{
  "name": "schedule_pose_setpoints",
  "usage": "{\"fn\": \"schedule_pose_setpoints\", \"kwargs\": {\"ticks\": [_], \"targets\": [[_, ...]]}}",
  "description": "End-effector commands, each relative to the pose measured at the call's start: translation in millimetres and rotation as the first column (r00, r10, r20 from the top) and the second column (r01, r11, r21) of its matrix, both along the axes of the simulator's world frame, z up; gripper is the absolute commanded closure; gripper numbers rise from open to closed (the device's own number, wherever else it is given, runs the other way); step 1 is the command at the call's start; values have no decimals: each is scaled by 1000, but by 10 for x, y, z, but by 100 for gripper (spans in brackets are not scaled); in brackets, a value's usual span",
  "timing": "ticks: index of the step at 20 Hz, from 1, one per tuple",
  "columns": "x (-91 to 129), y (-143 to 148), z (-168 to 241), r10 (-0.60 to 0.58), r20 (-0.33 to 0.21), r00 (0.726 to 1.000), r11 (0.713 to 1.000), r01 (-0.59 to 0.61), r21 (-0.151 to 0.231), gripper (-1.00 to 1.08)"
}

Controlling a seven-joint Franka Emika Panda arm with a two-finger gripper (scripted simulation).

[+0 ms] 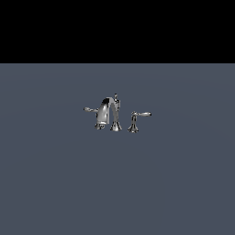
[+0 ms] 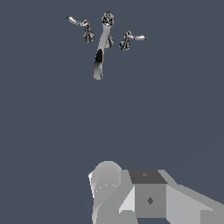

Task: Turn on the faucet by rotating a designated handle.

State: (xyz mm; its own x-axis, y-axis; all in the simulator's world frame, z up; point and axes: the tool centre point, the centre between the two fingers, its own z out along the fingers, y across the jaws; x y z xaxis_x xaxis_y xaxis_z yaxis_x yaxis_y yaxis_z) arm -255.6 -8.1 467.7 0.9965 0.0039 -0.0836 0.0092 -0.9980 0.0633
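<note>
The chrome faucet (image 1: 110,112) stands small on the grey floor in the middle of the exterior view, with its arched spout (image 2: 99,57) and a thin upright rod (image 1: 116,98). The handle (image 1: 89,109) is the slim lever pointing to the exterior view's left; the wrist view shows it too, handle (image 2: 74,20). The twin lever (image 1: 143,114) on a flared pedestal points the opposite way. My gripper (image 2: 131,192) shows only as grey blocks at the wrist view's edge, far from the faucet and touching nothing. Its fingertips are hidden. The exterior view does not show the arm.
A flat, bare grey floor (image 1: 117,183) surrounds the faucet on all sides. A black background fills the upper part of the exterior view. No other objects are in sight.
</note>
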Motion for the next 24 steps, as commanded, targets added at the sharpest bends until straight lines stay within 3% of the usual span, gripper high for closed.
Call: {"fn": "schedule_pose_setpoints", "kwargs": {"ticks": [1,13,19,24], "targets": [[0,-2,2,0,0,1000,1000,0,0,108],[260,76,-47,-77,-4,997,996,77,49,108],[579,168,-131,-177,-22,984,979,178,99,108],[944,272,-266,-296,-54,954,943,300,141,108]]}}
